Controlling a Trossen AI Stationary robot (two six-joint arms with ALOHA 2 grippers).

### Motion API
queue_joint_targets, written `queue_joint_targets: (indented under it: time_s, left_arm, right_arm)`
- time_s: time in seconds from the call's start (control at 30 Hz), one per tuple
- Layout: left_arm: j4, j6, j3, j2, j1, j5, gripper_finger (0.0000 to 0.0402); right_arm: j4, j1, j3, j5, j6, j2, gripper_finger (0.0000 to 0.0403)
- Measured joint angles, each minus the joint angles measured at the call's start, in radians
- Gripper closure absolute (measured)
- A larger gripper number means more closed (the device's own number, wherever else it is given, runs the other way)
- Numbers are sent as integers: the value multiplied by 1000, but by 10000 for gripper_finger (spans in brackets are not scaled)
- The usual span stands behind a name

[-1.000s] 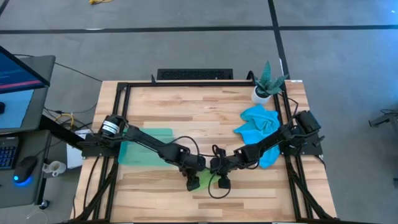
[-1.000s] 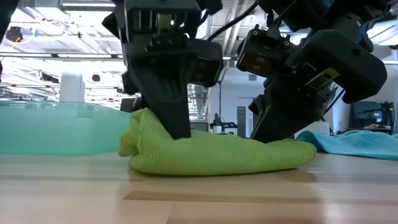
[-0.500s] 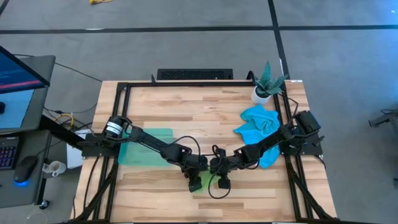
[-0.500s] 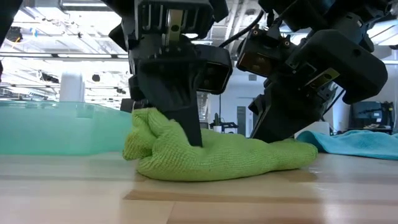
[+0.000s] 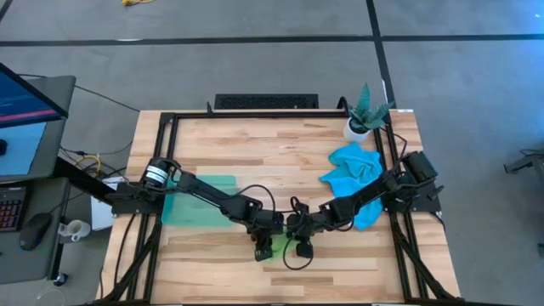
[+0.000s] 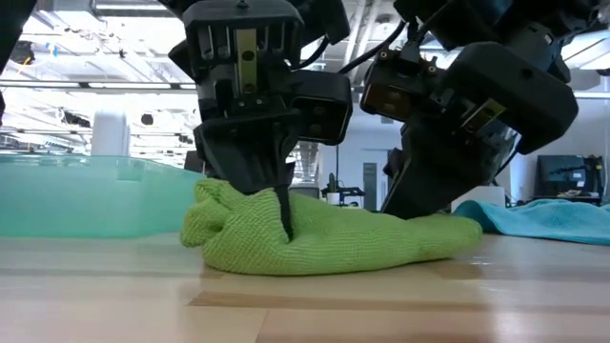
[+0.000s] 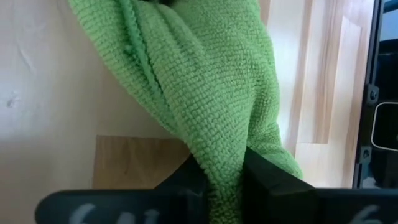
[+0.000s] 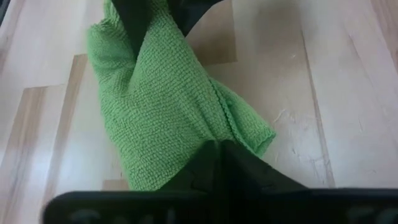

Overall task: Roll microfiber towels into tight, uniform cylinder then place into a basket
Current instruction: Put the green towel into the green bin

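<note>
Near the table's (image 5: 280,161) front edge, at its middle, we see the lime green towel (image 6: 315,238) lying as a loose roll on the wood. We see the left gripper (image 6: 283,205) pinching one end, fingers (image 7: 267,180) drawn in on a fold of cloth. At the other end the right gripper (image 8: 217,158) has its fingers nearly together on the towel. We find the blue towel (image 5: 355,170) crumpled near the potted plant (image 5: 365,115), and the basket (image 5: 200,200) under the left arm
</note>
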Motion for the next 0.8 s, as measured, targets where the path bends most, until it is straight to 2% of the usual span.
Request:
queue_joint_targets:
  time_s: [0.13, 0.23, 0.33, 0.43, 0.57, 0.7, 0.8]
  left_arm:
    - [-4, 14, 0, 0, 6, -1, 373]
    - [-27, 18, 0, -1, 12, 0, 382]
    - [-55, 22, -1, -2, 16, 1, 382]
    - [-74, 20, -1, -2, 16, 4, 375]
    - [-72, 21, -1, -2, 16, 6, 372]
    - [-73, 29, -1, -2, 16, 6, 371]
    - [-75, 39, -1, -2, 16, 2, 371]
  right_arm:
    - [-17, -3, 15, -8, 0, -2, 301]
    - [-69, -14, 30, -63, -20, -36, 279]
    - [-164, -15, 32, -56, -52, -120, 268]
    - [-291, -5, 34, 16, -60, -227, 264]
    - [-418, 68, 33, 181, -59, -328, 266]
    - [-362, 177, 19, 371, -16, -316, 269]
    - [-269, 214, 0, 393, -13, -246, 268]
